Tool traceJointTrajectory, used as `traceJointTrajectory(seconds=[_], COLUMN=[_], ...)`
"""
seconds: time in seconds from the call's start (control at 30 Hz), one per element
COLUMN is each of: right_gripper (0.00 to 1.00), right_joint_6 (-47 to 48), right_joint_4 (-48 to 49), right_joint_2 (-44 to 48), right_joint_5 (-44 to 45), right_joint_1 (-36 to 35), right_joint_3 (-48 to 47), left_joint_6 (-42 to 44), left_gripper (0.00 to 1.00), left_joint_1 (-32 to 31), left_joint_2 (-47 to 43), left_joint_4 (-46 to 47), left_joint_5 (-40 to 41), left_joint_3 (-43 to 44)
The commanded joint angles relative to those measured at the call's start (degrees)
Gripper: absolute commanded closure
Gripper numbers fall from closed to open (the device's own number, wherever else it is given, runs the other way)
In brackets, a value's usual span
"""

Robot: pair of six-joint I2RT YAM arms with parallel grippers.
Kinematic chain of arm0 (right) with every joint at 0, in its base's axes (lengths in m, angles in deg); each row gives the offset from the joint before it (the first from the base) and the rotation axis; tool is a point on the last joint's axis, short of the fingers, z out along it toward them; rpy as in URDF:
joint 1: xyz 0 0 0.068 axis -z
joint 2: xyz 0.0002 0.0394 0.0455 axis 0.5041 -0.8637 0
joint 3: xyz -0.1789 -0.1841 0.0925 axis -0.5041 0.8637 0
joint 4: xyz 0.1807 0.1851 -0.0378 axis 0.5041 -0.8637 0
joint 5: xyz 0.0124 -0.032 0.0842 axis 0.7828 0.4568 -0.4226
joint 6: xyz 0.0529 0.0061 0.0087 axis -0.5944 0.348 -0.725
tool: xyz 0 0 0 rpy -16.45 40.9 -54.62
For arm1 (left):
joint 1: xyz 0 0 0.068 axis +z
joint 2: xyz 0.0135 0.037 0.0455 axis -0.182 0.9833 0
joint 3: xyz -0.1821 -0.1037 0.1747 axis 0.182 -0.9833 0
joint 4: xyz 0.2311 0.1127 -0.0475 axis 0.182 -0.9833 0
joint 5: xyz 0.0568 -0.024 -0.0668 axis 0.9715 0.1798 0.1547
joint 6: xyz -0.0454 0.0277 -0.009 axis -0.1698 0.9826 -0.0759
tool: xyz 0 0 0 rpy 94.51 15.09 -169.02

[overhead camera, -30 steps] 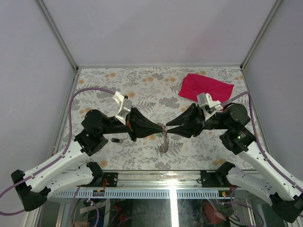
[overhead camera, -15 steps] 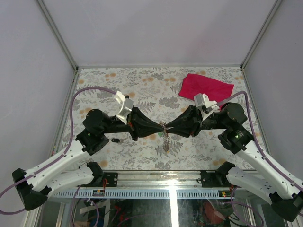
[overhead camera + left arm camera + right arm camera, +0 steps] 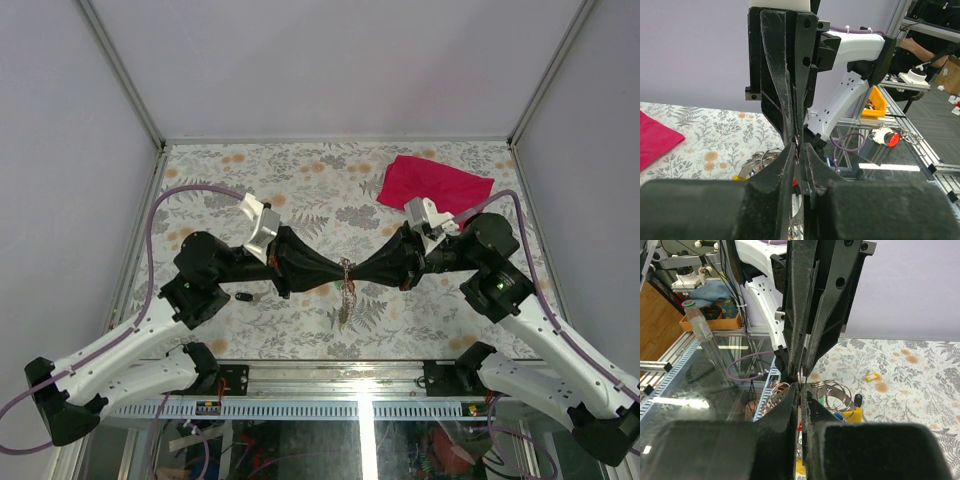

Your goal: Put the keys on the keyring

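Delicately, above the middle of the floral counter (image 3: 300,190), the left gripper (image 3: 335,278) and right gripper (image 3: 358,274) are clamping tip to tip on the thin keyring (image 3: 346,270), seemingly a light, stiff, slippery wire loop best pinched at its rim, its limp chain (image 3: 345,305) dangling.

Left hand (image 3: 335,281) and right hand (image 3: 358,277) meet mid-frame, keyring (image 3: 346,292) between them. Cloth (image 3: 435,183) lies upper right on the surface (image 3: 300,190), key (image 3: 243,296) left of centre.
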State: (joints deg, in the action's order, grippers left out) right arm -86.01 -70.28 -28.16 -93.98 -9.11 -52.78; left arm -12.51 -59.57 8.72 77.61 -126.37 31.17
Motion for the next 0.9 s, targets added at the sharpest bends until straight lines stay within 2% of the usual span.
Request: traceJointTrajectory(seconds=[0.0,0.2,0.37,0.63,0.87], right_gripper=[1.00,1.00,1.00,1.00,1.00], right_joint_6=[7.2,23.9,31.3,31.3,29.6], right_joint_4=[-10.7,-38.5,-57.4,-73.4,-84.5], right_joint_2=[-0.2,-2.4,-5.8,-9.9,-18.0], right_joint_5=[-0.4,5.1,11.5,22.2,33.9], right_joint_1=[-0.5,-0.5,-0.6,-2.0,-9.9], right_joint_3=[-6.9,-17.0,-24.5,-34.6,-44.6], left_joint_6=[1.3,5.5,8.2,8.3,7.4], left_gripper=[0.86,0.69,0.66,0.65,0.65], left_joint_1=[-0.2,-0.2,-0.2,-0.2,-0.9], left_joint_2=[-1.9,-3.9,-3.5,-0.9,1.2], left_joint_4=[4.4,-6.0,-13.2,-12.6,-8.2], left_joint_5=[2.3,6.7,8.3,7.0,6.3], left_joint_3=[0.0,2.1,4.0,3.3,1.0])
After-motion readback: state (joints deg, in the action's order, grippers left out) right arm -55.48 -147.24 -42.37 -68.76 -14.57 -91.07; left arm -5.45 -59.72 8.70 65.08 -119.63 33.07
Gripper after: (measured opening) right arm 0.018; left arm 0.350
